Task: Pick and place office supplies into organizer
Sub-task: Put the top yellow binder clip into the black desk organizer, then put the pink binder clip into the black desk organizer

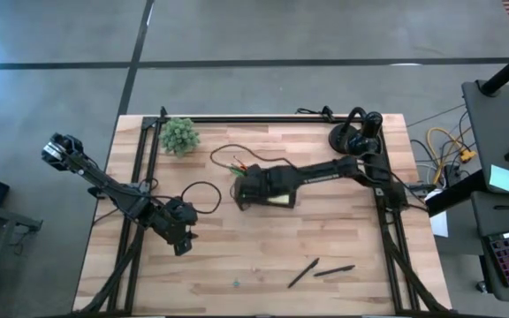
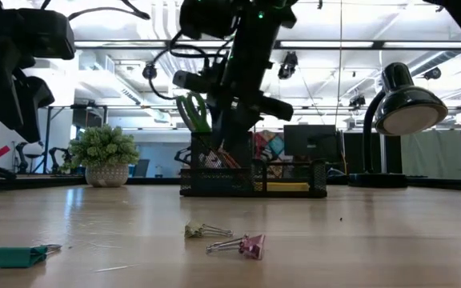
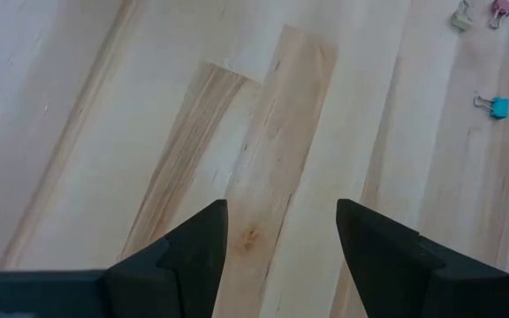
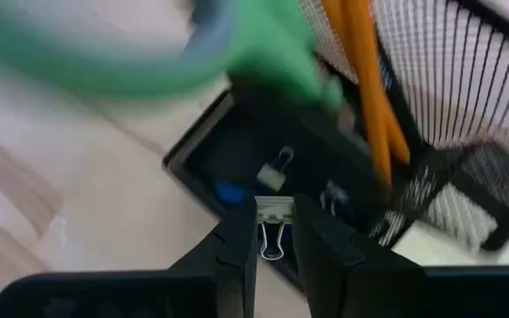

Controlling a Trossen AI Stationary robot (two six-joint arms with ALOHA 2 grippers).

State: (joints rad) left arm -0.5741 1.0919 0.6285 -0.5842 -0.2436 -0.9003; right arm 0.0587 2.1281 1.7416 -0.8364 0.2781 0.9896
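Right end effector [image 4: 275,231] clamped on one binder clip [image 4: 273,228] over organizer [image 4: 237,150], left end effector [image 3: 281,243] apart, two pens [image 1: 321,272].

Your right arm reaches in from the right edge of the bench toward its middle, wrist bent down. Your right hand [image 4: 274,231] has its fingers nearly closed, pinching something small between the tips. Your left arm lies low along the left side, and your left hand [image 3: 281,243] points down at the bench with fingers half open, holding nothing.
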